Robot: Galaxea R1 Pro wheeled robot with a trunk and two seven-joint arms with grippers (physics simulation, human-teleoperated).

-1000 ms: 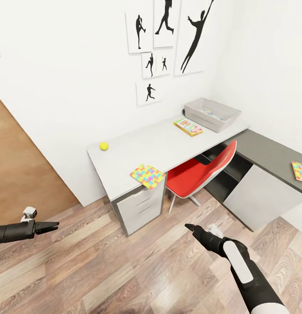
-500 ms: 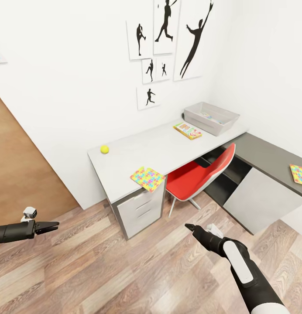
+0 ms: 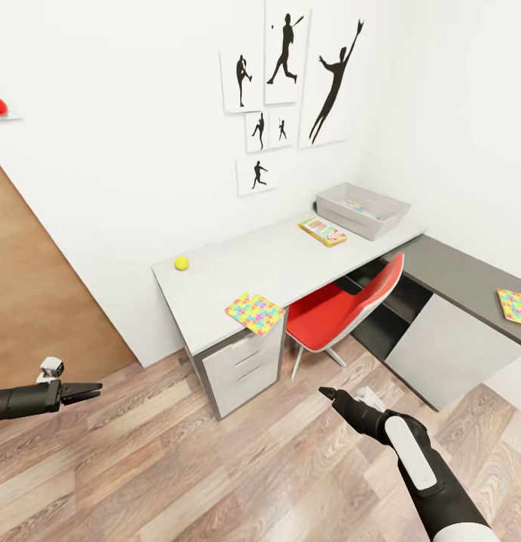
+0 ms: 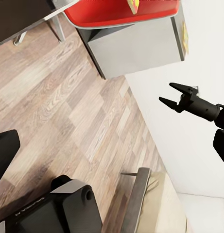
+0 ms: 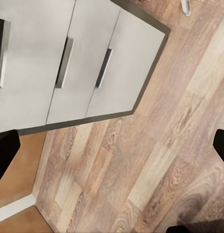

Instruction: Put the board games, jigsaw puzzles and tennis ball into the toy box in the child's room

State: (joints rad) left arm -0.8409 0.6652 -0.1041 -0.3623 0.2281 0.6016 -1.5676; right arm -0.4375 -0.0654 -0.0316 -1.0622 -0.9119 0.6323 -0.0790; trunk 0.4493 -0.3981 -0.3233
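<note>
Bare wood floor (image 3: 215,467) lies open between me and the worktop (image 3: 290,256). One jigsaw puzzle (image 3: 254,313) overhangs its front edge above the drawer unit (image 3: 242,369); the tennis ball (image 3: 181,263) sits near the wall, the board game (image 3: 323,231) beside the toy box (image 3: 362,210). A red chair (image 3: 343,309) fills the kneehole. Another puzzle (image 3: 515,306) lies on the dark side worktop (image 3: 456,271). My right wrist view shows the drawer fronts close up. My left end effector (image 3: 86,391) and right end effector (image 3: 326,393) hang empty, jaws wide open.

The floor (image 3: 215,467) is wood plank with a visible grain and a faint sheen. The table (image 3: 290,252) top looks smooth, matt and pale; its drawer fronts (image 5: 68,63) are flat white with brushed metal-looking handles. The chair (image 3: 343,305) seat is glossy red, like plastic. Both pincers look matt black.
</note>
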